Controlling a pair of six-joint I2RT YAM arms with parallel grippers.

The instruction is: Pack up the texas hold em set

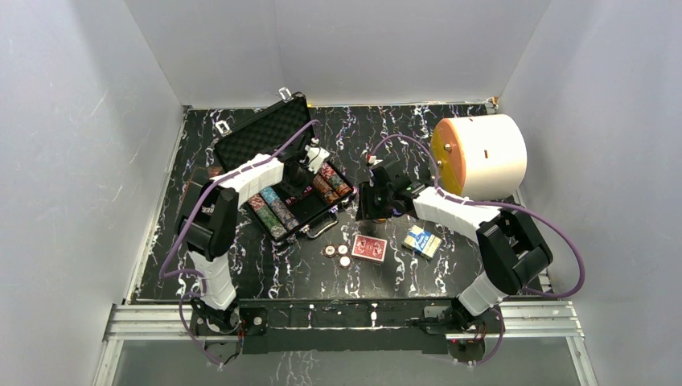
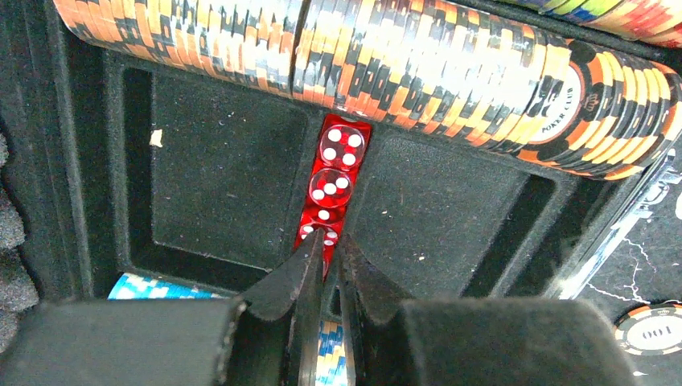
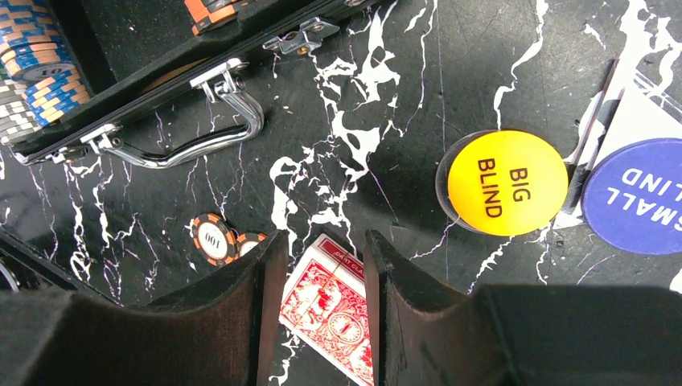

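The black case [image 1: 256, 135] lies open at the back left, with rows of poker chips [image 1: 273, 211] in its tray. Inside it, orange-black chips [image 2: 402, 64] lie above a narrow slot holding red dice [image 2: 331, 185]. My left gripper [image 2: 326, 244] is down at the near end of that slot, shut just at the nearest red die without holding it. My right gripper [image 3: 322, 249] hangs open above the red card deck [image 3: 334, 310], touching nothing. The blue deck [image 1: 422, 241] lies to the right of the red deck [image 1: 369, 248]. A yellow BIG BLIND button [image 3: 507, 183] and a blue SMALL BLIND button [image 3: 639, 197] lie on the table.
A big white cylinder with an orange face [image 1: 481, 157] stands at the back right. Loose chips [image 1: 338, 254] lie left of the red deck, near the case's silver handle [image 3: 201, 145]. White walls close in the marbled black table [image 1: 450, 121] on three sides.
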